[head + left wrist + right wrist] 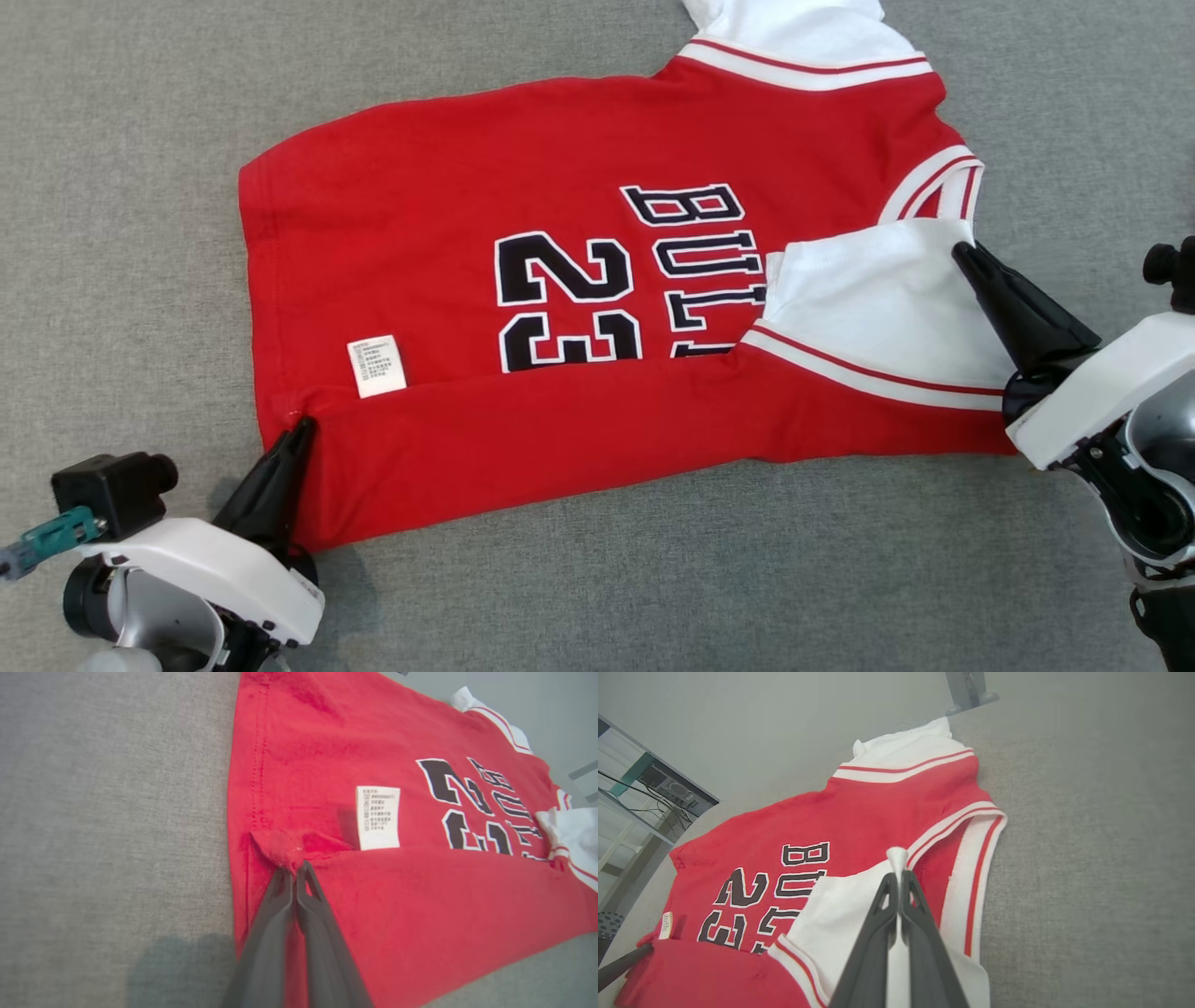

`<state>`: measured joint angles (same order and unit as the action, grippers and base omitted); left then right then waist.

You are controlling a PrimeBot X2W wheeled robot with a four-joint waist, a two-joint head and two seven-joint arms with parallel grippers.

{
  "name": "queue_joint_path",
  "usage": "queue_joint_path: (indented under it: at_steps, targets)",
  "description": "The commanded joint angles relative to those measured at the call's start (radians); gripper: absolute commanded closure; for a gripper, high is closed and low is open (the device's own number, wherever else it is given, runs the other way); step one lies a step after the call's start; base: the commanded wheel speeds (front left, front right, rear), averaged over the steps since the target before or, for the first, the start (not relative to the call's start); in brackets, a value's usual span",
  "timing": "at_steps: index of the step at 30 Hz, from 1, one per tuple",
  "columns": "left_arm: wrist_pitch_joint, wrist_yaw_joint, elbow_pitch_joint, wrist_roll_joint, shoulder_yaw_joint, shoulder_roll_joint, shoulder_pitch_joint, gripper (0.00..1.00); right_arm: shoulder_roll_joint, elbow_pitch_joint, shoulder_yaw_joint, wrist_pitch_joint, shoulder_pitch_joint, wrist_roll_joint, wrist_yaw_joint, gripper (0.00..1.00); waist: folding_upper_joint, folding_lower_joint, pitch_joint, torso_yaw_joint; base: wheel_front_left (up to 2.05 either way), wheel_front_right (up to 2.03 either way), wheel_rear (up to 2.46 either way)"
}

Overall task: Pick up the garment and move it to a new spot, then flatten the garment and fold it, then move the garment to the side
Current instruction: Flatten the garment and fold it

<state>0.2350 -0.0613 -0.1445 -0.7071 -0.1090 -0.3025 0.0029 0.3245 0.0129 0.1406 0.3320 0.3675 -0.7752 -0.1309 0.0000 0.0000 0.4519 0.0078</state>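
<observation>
Pinching garment (560, 308), left gripper (301, 431) at hem (271, 373), right gripper (962, 250) at sleeve (878, 299)

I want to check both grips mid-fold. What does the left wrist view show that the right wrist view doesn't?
Left wrist view: the left gripper shut on a pinch of red hem, stitching close up. Right wrist view: the right gripper shut on the tip of the white sleeve, plus a shelf with cables behind. Both: the red shirt, its number 23, the white label and the grey surface.
</observation>
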Motion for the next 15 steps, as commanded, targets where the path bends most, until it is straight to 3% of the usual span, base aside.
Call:
queue_joint_path:
  at_steps: [1,2,3,4,5,6,13,15]
  targets:
    - [-0.006,0.012,0.018,-0.006,-0.006,0.003,-0.026,1.0,0.014,0.023,0.014,-0.03,0.016,-0.012,0.0,1.0,0.0,0.0,0.002,0.006,0.0,0.0,0.0]
    - [-0.009,0.019,0.031,-0.008,-0.012,0.007,-0.033,0.87,0.02,0.04,0.025,-0.044,0.017,-0.014,0.0,1.0,0.0,0.0,0.001,0.008,0.0,0.0,0.0]
    - [-0.013,0.023,0.044,-0.009,-0.015,0.01,-0.04,0.52,0.024,0.055,0.036,-0.06,0.018,-0.016,0.0,1.0,0.0,0.0,-0.001,0.009,0.0,0.0,0.0]
    - [-0.022,0.026,0.053,-0.013,-0.014,0.016,-0.043,0.01,0.026,0.064,0.043,-0.08,0.018,-0.021,0.0,0.8,0.0,0.0,-0.006,0.009,0.0,0.0,0.0]
    - [-0.028,0.029,0.063,-0.012,-0.015,0.017,-0.044,0.0,0.03,0.075,0.05,-0.098,0.013,-0.024,0.0,0.29,0.0,0.0,-0.011,0.01,0.0,0.0,0.0]
    - [-0.061,0.031,0.073,-0.005,-0.008,0.025,-0.046,0.0,0.039,0.09,0.051,-0.145,-0.006,-0.016,0.0,0.0,0.0,0.0,-0.027,0.011,0.0,0.0,0.0]
    - [-0.274,0.015,0.047,0.042,0.039,0.089,-0.076,0.0,0.021,0.072,-0.035,-0.439,-0.06,0.137,0.0,0.0,0.0,0.0,-0.081,0.009,0.0,0.0,0.0]
    - [-0.302,0.01,0.042,0.056,0.038,0.096,-0.085,0.0,0.009,0.069,-0.053,-0.474,-0.064,0.169,0.0,0.0,0.0,0.0,-0.089,0.007,0.0,0.0,0.0]
